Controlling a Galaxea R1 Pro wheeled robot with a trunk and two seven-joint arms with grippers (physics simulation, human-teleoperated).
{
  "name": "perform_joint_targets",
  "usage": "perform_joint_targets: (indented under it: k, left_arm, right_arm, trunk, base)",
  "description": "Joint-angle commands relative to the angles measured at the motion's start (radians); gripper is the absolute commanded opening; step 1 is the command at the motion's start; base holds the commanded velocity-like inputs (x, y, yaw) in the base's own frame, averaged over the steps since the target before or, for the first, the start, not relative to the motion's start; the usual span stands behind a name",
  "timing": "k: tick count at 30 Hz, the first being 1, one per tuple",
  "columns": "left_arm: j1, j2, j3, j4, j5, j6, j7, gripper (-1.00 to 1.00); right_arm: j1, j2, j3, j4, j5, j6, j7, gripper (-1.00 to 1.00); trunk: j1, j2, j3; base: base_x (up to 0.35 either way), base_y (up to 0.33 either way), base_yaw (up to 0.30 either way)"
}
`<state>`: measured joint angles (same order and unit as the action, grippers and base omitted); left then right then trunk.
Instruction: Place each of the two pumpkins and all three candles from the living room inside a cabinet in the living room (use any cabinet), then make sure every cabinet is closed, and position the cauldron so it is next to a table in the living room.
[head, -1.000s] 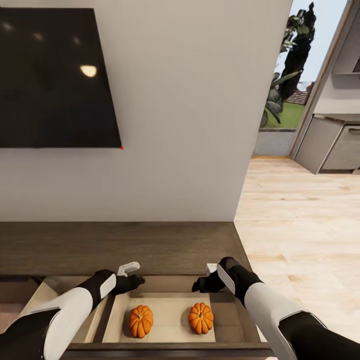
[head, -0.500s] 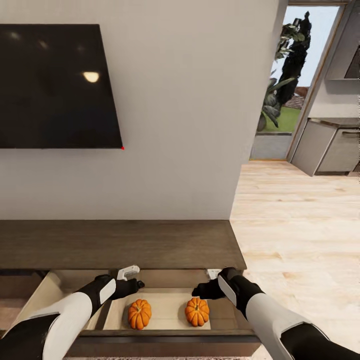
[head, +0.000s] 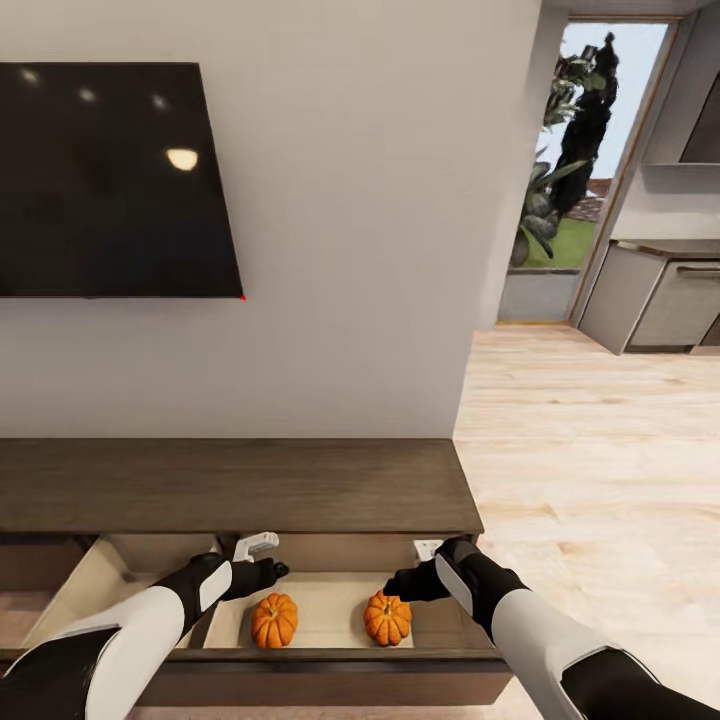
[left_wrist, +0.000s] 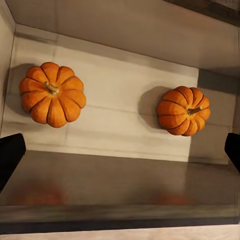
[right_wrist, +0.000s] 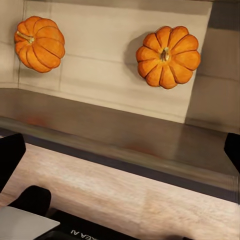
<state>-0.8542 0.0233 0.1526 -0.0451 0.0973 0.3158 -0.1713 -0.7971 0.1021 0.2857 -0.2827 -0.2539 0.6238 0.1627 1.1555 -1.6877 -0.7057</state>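
The long, low, dark brown cabinet (head: 230, 485) stands against the wall with its right compartment open toward me. Two orange ribbed pumpkins lie apart on its pale floor: the left pumpkin (head: 274, 620) (left_wrist: 52, 93) (right_wrist: 39, 42) and the right pumpkin (head: 387, 618) (left_wrist: 183, 110) (right_wrist: 168, 49). My left gripper (head: 262, 572) (left_wrist: 120, 152) hovers open just above and behind the left one. Above the right pumpkin hangs my right gripper (head: 407, 582) (right_wrist: 120, 152), also open. Nothing sits between either pair of fingers. The compartment's dark front panel (head: 320, 675) lies nearest me.
A large black TV (head: 110, 180) hangs on the white wall above the cabinet. Another open compartment (head: 95, 585) adjoins on the left. Light wooden floor (head: 600, 480) stretches right toward grey kitchen units (head: 660, 300) and a doorway with plants (head: 570, 170).
The whole picture has shifted, so the camera has drawn back from the cabinet. Both pumpkins lie where they were in the compartment. Both grippers stay open above them.
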Motion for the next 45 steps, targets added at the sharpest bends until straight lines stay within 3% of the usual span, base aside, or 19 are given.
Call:
perform_joint_targets:
  k: [1, 16, 45]
  left_arm:
    - [0.000, -0.001, 0.001, -0.001, 0.010, -0.003, -0.001, 1.00]
    - [0.000, 0.000, 0.002, 0.004, 0.010, -0.014, -0.002, 1.00]
    - [0.000, -0.001, 0.001, 0.004, 0.010, -0.019, -0.002, 1.00]
  right_arm:
    - [-0.001, -0.001, 0.011, -0.001, -0.009, 0.004, -0.002, 1.00]
    - [-0.001, -0.001, 0.023, -0.001, -0.009, 0.003, -0.002, 1.00]
    - [-0.001, -0.001, 0.024, -0.001, -0.009, 0.002, -0.002, 1.00]
  trunk:
    - [0.000, 0.000, -0.001]
    - [0.000, 0.000, 0.008]
    - [0.000, 0.000, 0.008]
  base:
    - [-0.002, -0.197, 0.041]
    - [-0.004, -0.079, 0.090]
    - [-0.119, -0.040, 0.001]
